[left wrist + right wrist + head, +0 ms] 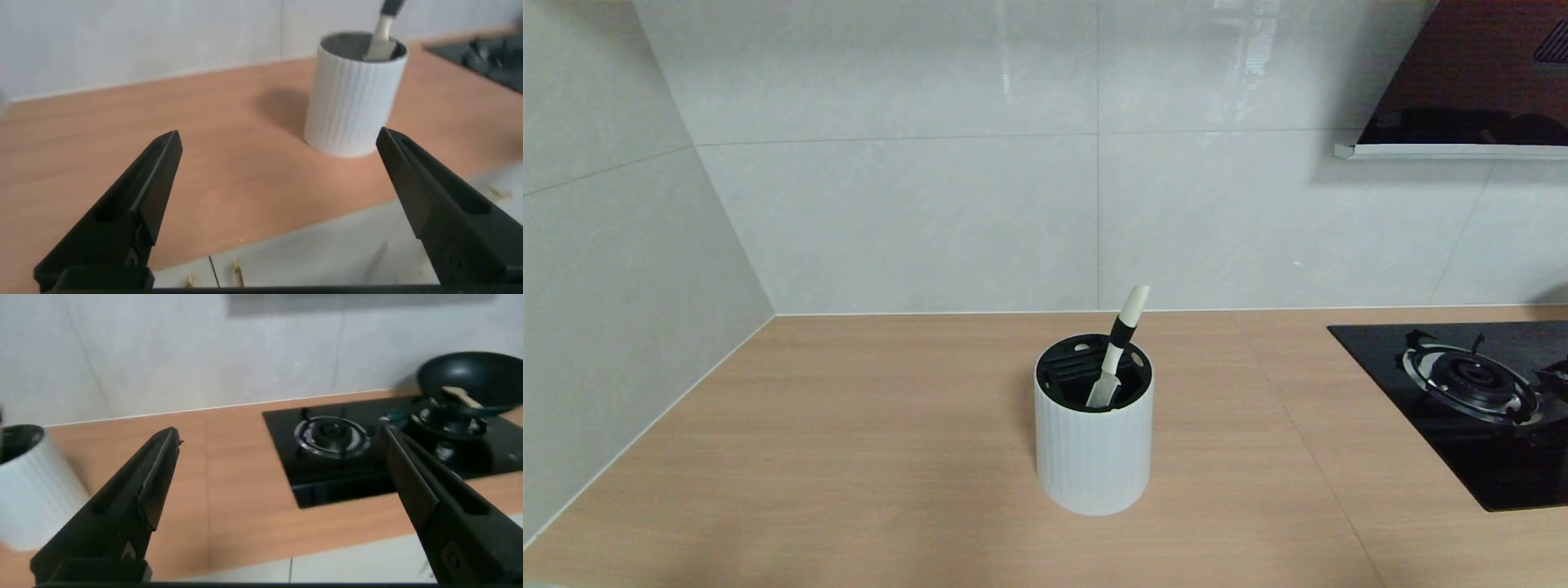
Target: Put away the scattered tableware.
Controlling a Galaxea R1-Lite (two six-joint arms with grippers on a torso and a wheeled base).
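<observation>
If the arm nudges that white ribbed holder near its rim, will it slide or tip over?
The white ribbed holder looks taller than wide, so a high push may tip it. The counter looks smooth, so a low push probably slides it. The leaning utensil inside could shift.

Matte black left gripper (278,135), matching right gripper (279,431) — long wedge-shaped jaws, tapering to blunt tips

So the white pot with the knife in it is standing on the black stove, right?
Not quite. The white pot with the knife in it stands on the wooden counter, apart from the black stove, which lies off to the robot's right. The head view shows this.
</observation>
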